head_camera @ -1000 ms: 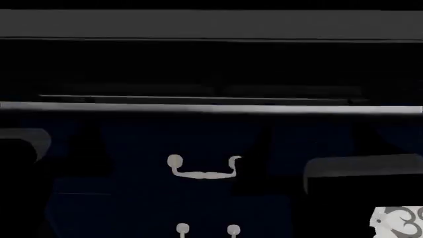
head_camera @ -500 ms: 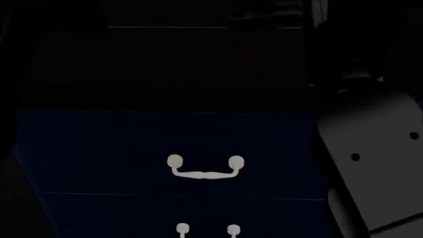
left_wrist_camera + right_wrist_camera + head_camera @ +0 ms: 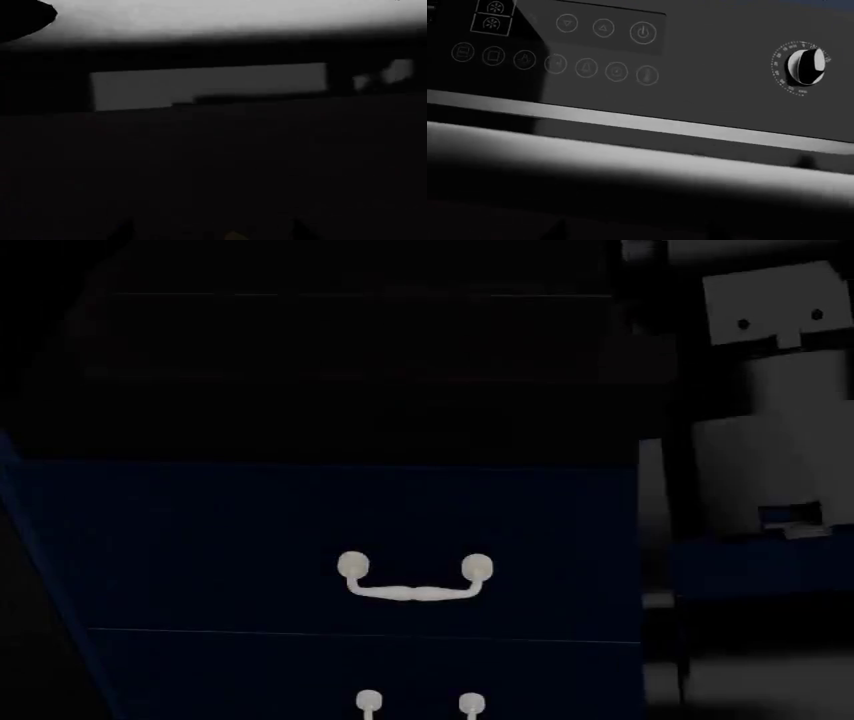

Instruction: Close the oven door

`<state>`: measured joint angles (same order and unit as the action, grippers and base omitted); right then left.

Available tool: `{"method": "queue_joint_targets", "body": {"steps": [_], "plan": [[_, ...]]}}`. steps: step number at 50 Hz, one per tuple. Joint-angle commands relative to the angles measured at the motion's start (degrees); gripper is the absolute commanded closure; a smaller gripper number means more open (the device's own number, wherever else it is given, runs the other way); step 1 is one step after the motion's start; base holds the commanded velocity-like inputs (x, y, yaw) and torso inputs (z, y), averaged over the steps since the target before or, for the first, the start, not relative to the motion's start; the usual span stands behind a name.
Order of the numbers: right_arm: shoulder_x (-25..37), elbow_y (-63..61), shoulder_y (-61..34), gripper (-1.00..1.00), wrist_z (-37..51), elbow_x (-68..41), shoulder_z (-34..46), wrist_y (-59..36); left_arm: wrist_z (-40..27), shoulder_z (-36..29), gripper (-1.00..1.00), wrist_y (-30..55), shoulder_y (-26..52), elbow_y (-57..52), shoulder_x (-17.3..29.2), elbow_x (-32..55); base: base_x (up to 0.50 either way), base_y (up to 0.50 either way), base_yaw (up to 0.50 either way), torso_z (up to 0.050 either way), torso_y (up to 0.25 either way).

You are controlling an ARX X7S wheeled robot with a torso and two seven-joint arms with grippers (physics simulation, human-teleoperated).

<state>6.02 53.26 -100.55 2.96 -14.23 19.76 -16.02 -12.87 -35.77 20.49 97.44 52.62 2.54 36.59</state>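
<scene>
In the head view a drawer below the oven door (image 3: 267, 530) shows its navy-blue outer face upright, with its small white bail handle (image 3: 414, 582) in the middle. Its top edge meets the black band (image 3: 347, 380) above with no gap visible. The right wrist view looks closely at the black control panel (image 3: 694, 90), with touch icons and a dial (image 3: 804, 66). A blurred grey edge (image 3: 627, 170) lies below it. My left gripper (image 3: 210, 232) and right gripper (image 3: 637, 231) are only faint dark outlines. Neither gripper is seen touching the door.
Under the upper drawer sits another navy drawer (image 3: 240, 680) with a like white handle (image 3: 418, 702). Grey links of my right arm (image 3: 781, 390) rise at the right of the oven. The left wrist view shows only a dark surface and a pale grey rectangle (image 3: 207, 87).
The grey bars that crossed the head view a second ago are gone. My right arm's grey link has risen from the lower right to the upper right. The drawer handle stays in place.
</scene>
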Motion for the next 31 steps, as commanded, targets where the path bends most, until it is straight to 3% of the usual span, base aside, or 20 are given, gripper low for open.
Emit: {"method": "queue_joint_targets", "body": {"steps": [1, 7, 9, 14, 31], "plan": [[-4.3, 21.7, -9.4, -1.0, -3.9, 8.6, -4.1, 8.6, 2.1, -13.5, -1.0, -9.1, 10.3, 22.4, -2.5, 11.9, 0.0, 0.0, 0.0, 0.0, 0.0], [-5.1, 21.7, -9.6, -1.0, -3.8, 12.9, -6.2, 6.2, 1.9, -12.6, -1.0, -5.1, 9.4, 22.4, -2.5, 6.4, 0.0, 0.0, 0.0, 0.0, 0.0], [-5.3, 21.7, -9.2, -1.0, -3.7, 13.6, -6.0, 6.2, 3.7, -7.6, -1.0, -3.2, 9.0, 22.4, -2.5, 5.5, 0.0, 0.0, 0.0, 0.0, 0.0], [-5.2, 21.7, -8.1, -1.0, -3.0, 14.1, -5.3, 4.7, 3.0, -10.4, -1.0, -2.4, 8.7, 22.4, -2.5, 5.7, 0.0, 0.0, 0.0, 0.0, 0.0], [-5.2, 21.7, -8.1, -1.0, -3.0, 14.1, -5.3, 4.7, 3.5, -9.1, -1.0, -2.0, 8.8, 22.4, -2.5, 6.7, 0.0, 0.0, 0.0, 0.0, 0.0]]}}
